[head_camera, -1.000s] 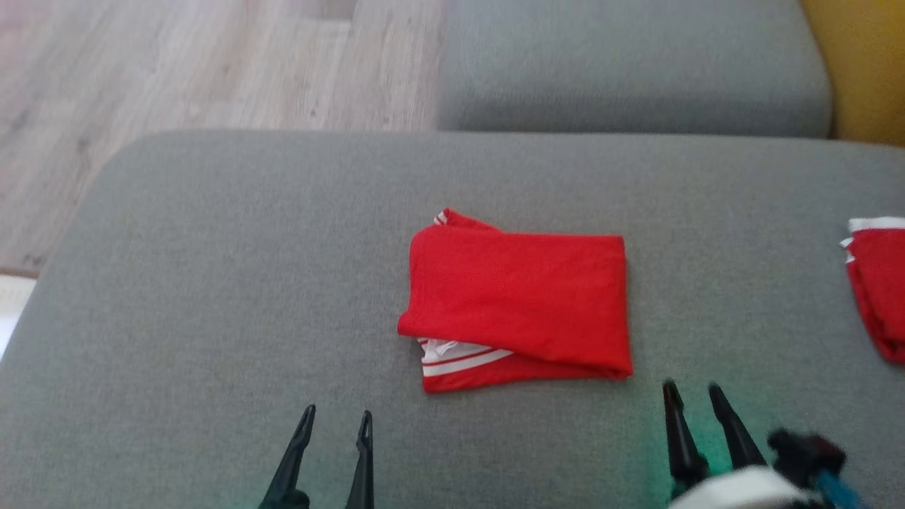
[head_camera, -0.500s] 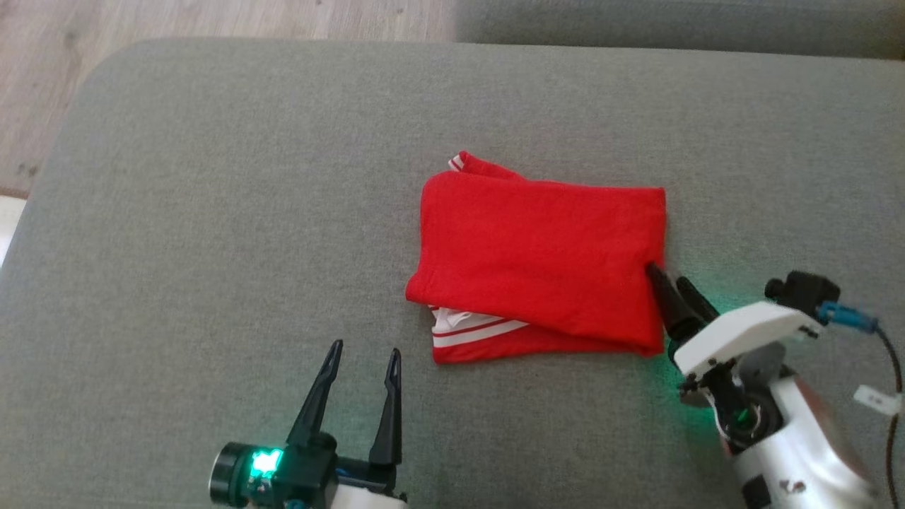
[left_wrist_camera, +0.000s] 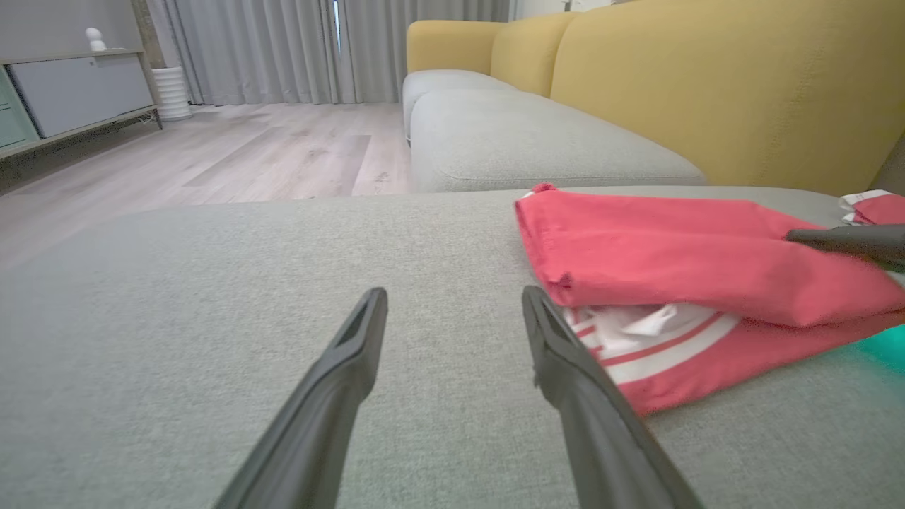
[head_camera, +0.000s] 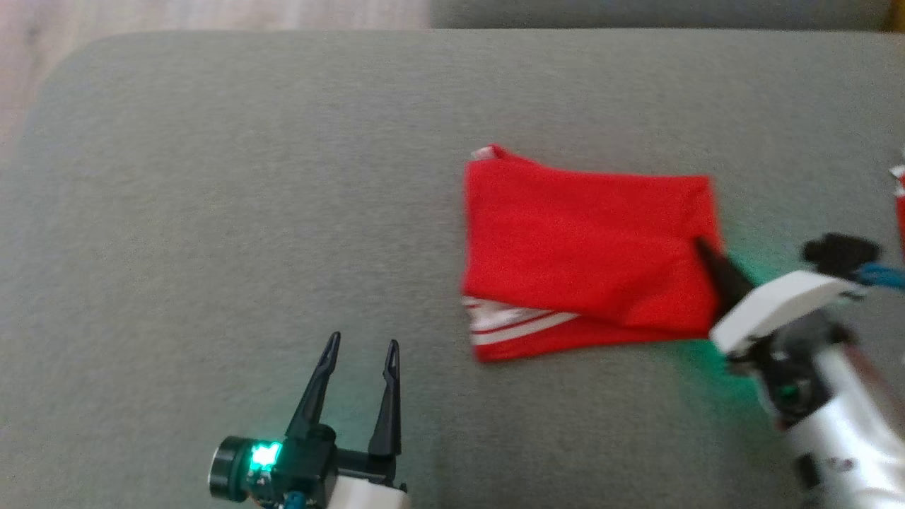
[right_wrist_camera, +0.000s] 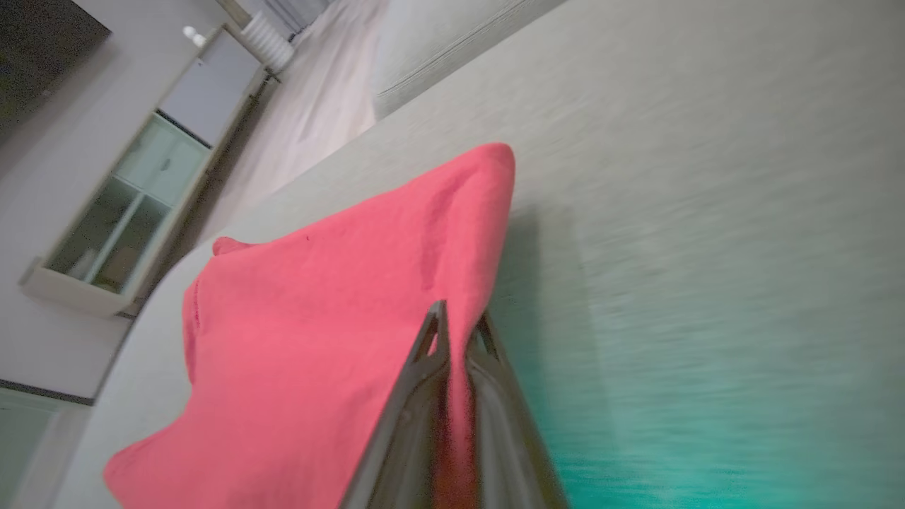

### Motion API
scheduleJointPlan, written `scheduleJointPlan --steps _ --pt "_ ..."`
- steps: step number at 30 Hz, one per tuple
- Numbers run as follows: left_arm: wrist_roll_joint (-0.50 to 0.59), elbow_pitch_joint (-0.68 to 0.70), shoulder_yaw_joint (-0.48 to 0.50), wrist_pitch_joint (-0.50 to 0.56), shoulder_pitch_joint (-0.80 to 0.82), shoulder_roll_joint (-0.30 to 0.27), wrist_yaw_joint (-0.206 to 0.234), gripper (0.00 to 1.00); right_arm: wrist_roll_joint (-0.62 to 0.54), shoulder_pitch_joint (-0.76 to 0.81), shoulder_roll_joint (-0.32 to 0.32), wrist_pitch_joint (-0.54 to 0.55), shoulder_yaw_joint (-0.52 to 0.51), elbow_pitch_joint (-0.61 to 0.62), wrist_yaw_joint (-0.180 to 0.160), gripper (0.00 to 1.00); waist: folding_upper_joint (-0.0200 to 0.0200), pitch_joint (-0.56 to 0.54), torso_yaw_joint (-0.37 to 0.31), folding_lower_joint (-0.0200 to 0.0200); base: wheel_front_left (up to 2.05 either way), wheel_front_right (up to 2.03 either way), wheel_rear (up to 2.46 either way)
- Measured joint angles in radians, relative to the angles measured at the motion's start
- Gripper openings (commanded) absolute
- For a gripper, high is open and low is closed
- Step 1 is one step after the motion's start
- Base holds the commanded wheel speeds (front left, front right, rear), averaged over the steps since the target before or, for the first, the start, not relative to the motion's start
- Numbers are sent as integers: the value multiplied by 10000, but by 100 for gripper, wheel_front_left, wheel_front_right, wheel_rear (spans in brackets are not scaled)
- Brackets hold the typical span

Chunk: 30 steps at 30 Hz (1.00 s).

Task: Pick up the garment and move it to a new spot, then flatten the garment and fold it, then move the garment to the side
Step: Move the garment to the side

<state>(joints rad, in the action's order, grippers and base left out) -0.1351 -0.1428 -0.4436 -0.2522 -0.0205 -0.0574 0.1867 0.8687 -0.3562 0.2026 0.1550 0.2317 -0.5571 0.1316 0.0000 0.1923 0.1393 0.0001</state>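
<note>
- Grey cushion (head_camera: 212, 212) spans the head view; beyond it in the left wrist view lie a wood floor (left_wrist_camera: 247, 148) and a yellow sofa back (left_wrist_camera: 707, 85).
- Garment (head_camera: 587, 247), red and folded, lies on the cushion right of centre, with white stripes showing along its near edge.
- Right jaws are clenched on the garment's right edge; the right wrist view shows red cloth pinched between the fingers (right_wrist_camera: 417, 396).
- Left jaws are released and hold nothing; their fingers (head_camera: 316, 389) point up the head view over bare cushion, left of the garment and apart from it.
- Another red cloth (head_camera: 899, 212) lies at the right edge of the head view.
</note>
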Motion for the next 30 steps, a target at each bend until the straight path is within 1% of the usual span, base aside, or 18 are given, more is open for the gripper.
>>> scheduleJointPlan --steps 3,5,10,12,13,16,19,20,21,24,26,28,30 --pt "46 13 94 0 12 2 -10 100 -497 9 1001 -42 -29 276 0 0 0 95 -450 -1 0 0 0" --pt "105 54 196 0 69 2 -15 100 -673 -11 1630 44 -232 489 0 0 0 203 -785 0 0 0 0" --pt "316 215 316 0 722 6 -136 100 -1143 -126 2943 476 -995 1045 0 0 0 670 -1610 0 0 0 0" --pt "351 249 393 -2 1002 8 -245 100 -1250 -332 3392 688 -1388 1233 -2 0 0 948 -1879 0 0 0 0" --pt "443 299 525 -2 1211 10 -301 100 -1413 -672 3747 857 -1701 1394 0 0 0 1238 -2119 0 0 0 0" --pt "466 353 602 -2 1472 10 -464 100 -1651 -1153 4142 1024 -2222 1584 0 0 0 1665 -2421 1 0 0 0" --pt "437 453 663 -2 1700 12 -546 100 -2011 -1415 4393 1170 -2788 1626 0 0 0 2024 -2642 2 0 0 0" --pt "399 476 679 -2 1768 12 -560 100 -2165 -1470 4410 1197 -2997 1615 -2 35 0 2120 -2693 2 0 0 0" --pt "383 487 683 -2 1839 12 -564 100 -2343 -1479 4410 1195 -3196 1616 0 100 0 2196 -2733 2 0 0 0" --pt "334 487 683 -2 1931 13 -637 100 -3093 -1486 4251 897 -3873 1595 0 100 -1 2216 -2731 2 0 0 0" --pt "238 481 681 -4 1933 13 -635 100 -3783 -1490 3950 426 -4182 1739 0 100 0 2069 -2672 -2 0 0 0" --pt "178 479 675 -15 1927 17 -629 100 -4491 -1487 3432 -67 -4305 2010 0 100 0 1836 -2580 -1 0 0 0" --pt "96 479 658 -31 1873 21 -619 100 -4947 -1400 2742 -412 -4128 2314 -2 100 0 1545 -2466 -2 0 0 0"
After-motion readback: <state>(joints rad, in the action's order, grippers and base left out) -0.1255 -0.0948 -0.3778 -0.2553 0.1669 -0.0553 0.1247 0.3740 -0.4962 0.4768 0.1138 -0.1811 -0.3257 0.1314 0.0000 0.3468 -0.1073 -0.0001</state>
